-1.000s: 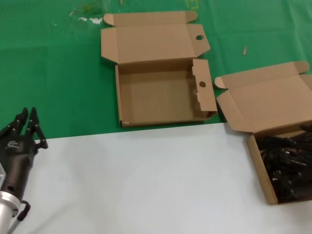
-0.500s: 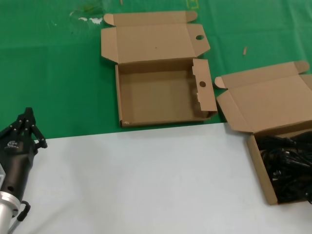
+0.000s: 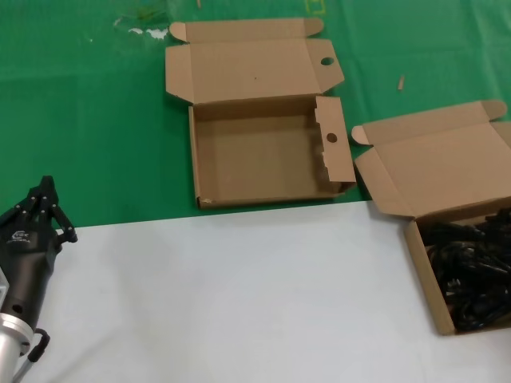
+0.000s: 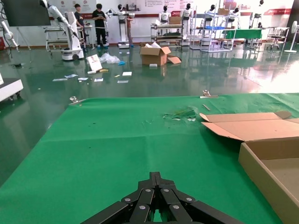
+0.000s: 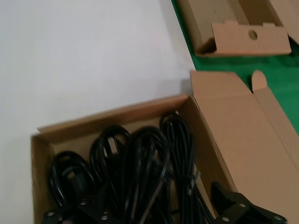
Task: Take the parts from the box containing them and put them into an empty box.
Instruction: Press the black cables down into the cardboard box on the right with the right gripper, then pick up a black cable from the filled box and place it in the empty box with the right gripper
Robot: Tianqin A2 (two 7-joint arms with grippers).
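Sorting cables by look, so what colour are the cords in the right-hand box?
Black, glossy cords; clearest in the right wrist view.

The box of cords (image 3: 459, 267) at the worktop's right edge is cut off by the head view's right border, so its right-hand wall and part of its black cords (image 3: 471, 275) go unseen. The right tool (image 5: 159, 217) shows only as fingers at the wrist picture's lower edge; its tips are in frame. The left tool (image 3: 44, 203) runs off the lower-left corner. The wide punched-hole box (image 4: 271, 163) is cropped in the left wrist view.
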